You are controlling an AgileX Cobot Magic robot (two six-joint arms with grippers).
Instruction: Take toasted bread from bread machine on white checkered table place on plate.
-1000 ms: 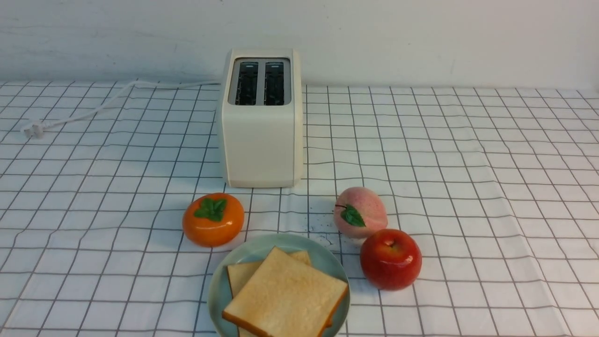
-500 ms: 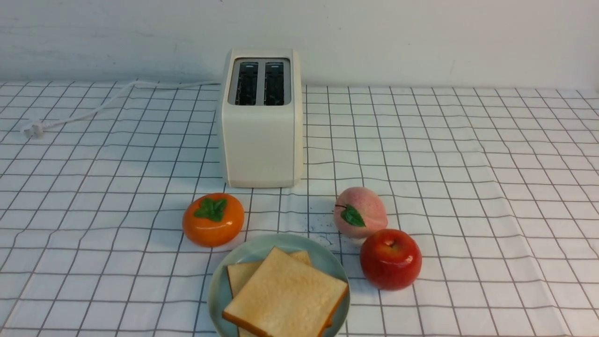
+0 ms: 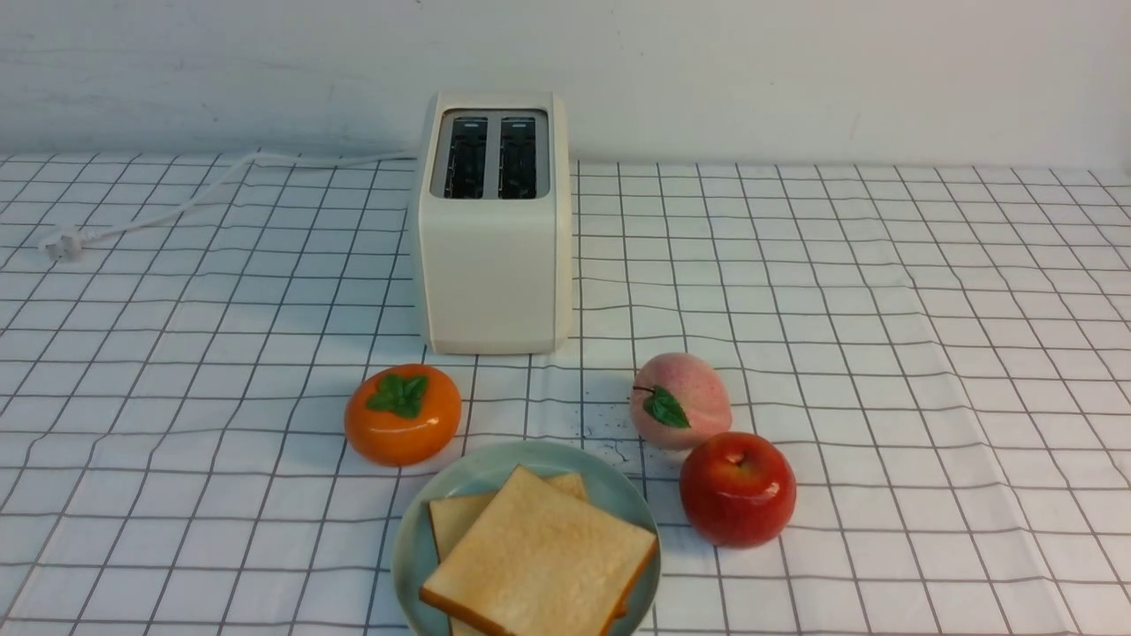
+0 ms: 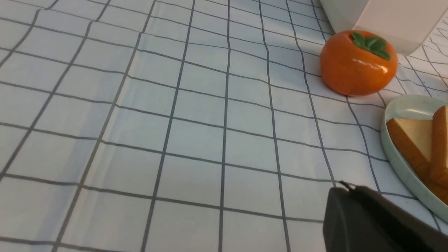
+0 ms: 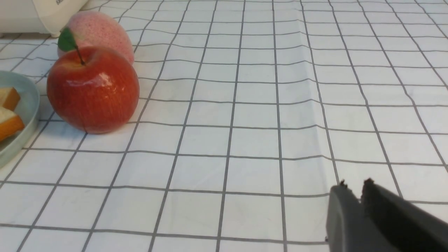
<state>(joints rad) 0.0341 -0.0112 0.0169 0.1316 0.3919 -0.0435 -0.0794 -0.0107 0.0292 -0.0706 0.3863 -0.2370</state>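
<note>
Two slices of toasted bread point(image 3: 539, 556) lie stacked on the mint-green plate point(image 3: 415, 530) at the front centre of the white checkered table point(image 3: 884, 309). The cream bread machine point(image 3: 493, 265) stands behind them with both dark slots empty. Neither arm shows in the front view. My left gripper point(image 4: 350, 189) is shut and empty, low over the cloth, beside the plate's rim point(image 4: 402, 168). My right gripper point(image 5: 353, 185) is shut and empty, over bare cloth well away from the red apple point(image 5: 92, 91).
An orange persimmon point(image 3: 402, 413) sits left of the plate. A pink peach point(image 3: 680, 399) and the red apple point(image 3: 738, 488) sit to its right. The white power cord point(image 3: 177, 203) runs to the back left. A white wall stands behind the table.
</note>
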